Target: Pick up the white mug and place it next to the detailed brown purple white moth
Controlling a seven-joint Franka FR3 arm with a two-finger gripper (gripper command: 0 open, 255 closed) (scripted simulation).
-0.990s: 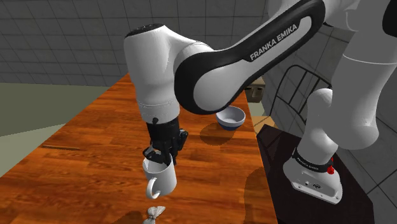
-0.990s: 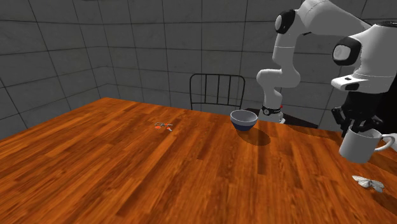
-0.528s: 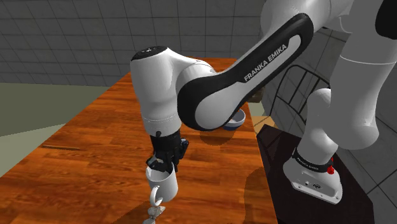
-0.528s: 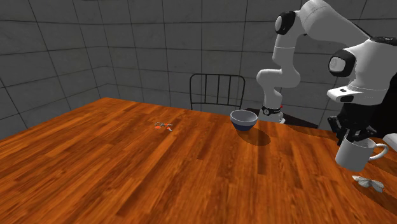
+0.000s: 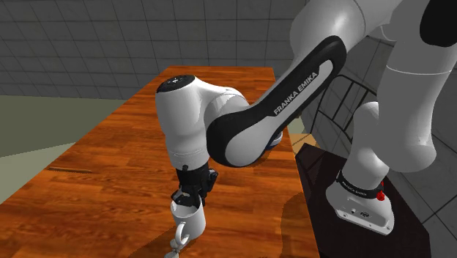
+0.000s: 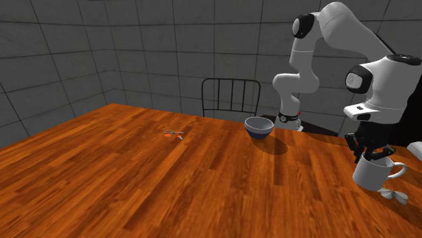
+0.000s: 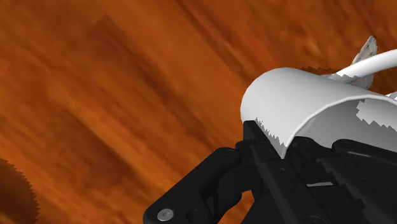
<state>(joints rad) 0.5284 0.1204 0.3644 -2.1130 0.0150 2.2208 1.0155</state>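
My gripper [image 6: 371, 155] is clamped on the rim of the white mug [image 6: 370, 174], holding it mouth up and low over the wooden table [image 6: 135, 176]. The moth [image 6: 394, 195] lies just beyond the mug's handle side, near the table's edge.
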